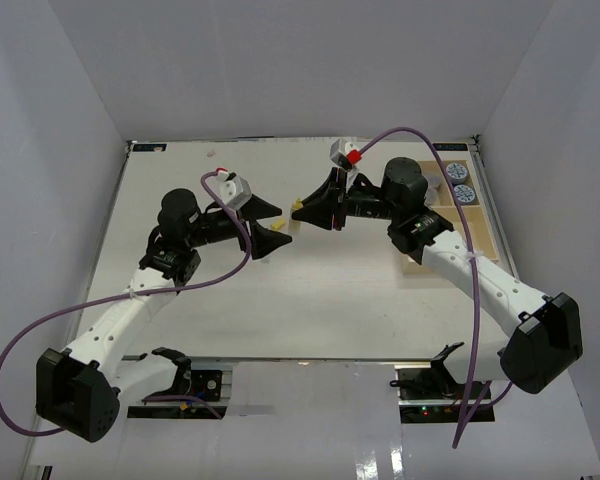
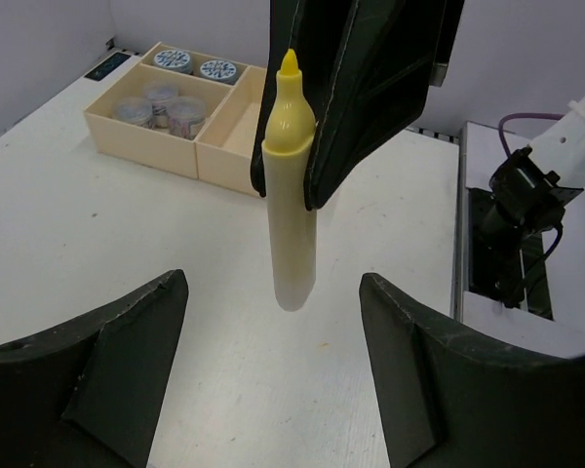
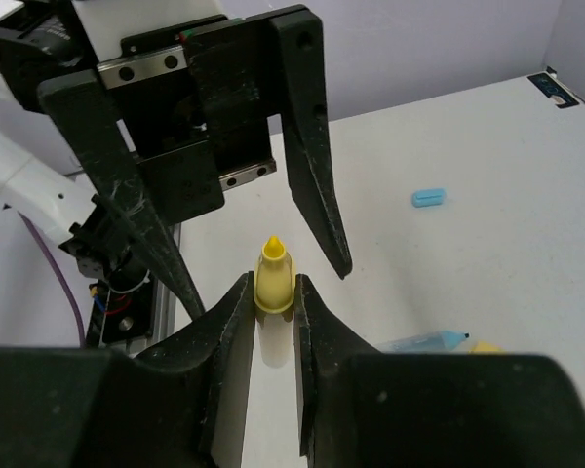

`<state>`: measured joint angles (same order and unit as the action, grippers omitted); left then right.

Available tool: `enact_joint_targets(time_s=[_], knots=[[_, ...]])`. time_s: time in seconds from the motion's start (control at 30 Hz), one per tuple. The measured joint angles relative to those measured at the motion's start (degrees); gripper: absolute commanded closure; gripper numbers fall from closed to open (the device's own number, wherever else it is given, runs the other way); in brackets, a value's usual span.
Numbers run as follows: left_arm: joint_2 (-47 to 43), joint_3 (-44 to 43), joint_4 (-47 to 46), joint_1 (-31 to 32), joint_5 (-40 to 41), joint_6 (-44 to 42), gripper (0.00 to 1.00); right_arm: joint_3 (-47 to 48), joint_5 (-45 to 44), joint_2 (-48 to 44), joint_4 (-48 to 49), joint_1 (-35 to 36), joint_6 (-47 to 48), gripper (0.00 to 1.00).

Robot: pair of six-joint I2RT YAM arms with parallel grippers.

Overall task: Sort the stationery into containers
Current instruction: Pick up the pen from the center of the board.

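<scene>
While your left gripper (image 1: 267, 226) stands with its fingers spread wide and empty, reaching out low over the middle of the tabletop (image 1: 310, 300) from the near-left corner, the yellow marker (image 2: 291, 195) hangs just in front of it, held by the other arm. Your right gripper (image 1: 320, 203) pinches that marker near its pointed tip, fingers (image 3: 236, 341) pressed against it on both sides, and the right arm bends back from the near-right corner, forearm above the wooden tray (image 2: 190, 122).

This looks like a hand-over: the marker now belongs to the right arm alone. Next you would swing the right arm back toward the tray at the tabletop's right edge and pick a compartment; the rolls (image 2: 161, 102) already fill the small sections, so the larger open one seems the place. Draw the left arm clear first, since its fingers flank the marker. A blue piece (image 3: 428, 198) lies loose on the tabletop.
</scene>
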<state>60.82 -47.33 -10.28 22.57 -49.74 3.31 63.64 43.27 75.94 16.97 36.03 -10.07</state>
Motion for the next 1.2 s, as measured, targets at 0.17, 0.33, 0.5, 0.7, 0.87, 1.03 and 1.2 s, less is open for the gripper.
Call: enact_joint_targets(time_s=[0.17, 0.33, 0.5, 0.7, 0.87, 1.03, 1.2], knots=[[2.3, -2.3, -2.2, 0.0, -4.5, 2.4, 0.22, 1.1, 4.3, -0.2, -0.1, 0.0, 0.2, 0.92], [4.2, -3.7, -4.7, 0.0, -6.7, 4.1, 0.26, 2.1, 6.2, -0.1, 1.0, 0.0, -0.7, 0.92], [5.6, -3.7, -7.7, 0.0, -8.1, 6.3, 0.30, 2.2, 7.1, 0.5, 4.7, 0.1, -3.2, 0.92], [5.7, -2.9, -13.7, 0.1, -9.3, 10.0, 0.35, 3.2, 7.3, 2.2, 6.9, 1.3, -4.7, 0.92], [6.3, -2.8, -16.5, 0.2, -10.3, 12.2, 0.41, 3.4, 7.3, 3.6, 7.8, 2.4, -5.6, 0.92], [6.3, -2.3, -18.1, 0.5, -10.8, 13.0, 0.50, 3.5, 7.3, 4.1, 9.5, 2.7, -6.6, 0.92], [6.3, -1.8, -18.4, 0.5, -11.0, 13.4, 0.58, 3.9, 7.2, 4.4, 10.6, 2.7, -7.5, 0.92]])
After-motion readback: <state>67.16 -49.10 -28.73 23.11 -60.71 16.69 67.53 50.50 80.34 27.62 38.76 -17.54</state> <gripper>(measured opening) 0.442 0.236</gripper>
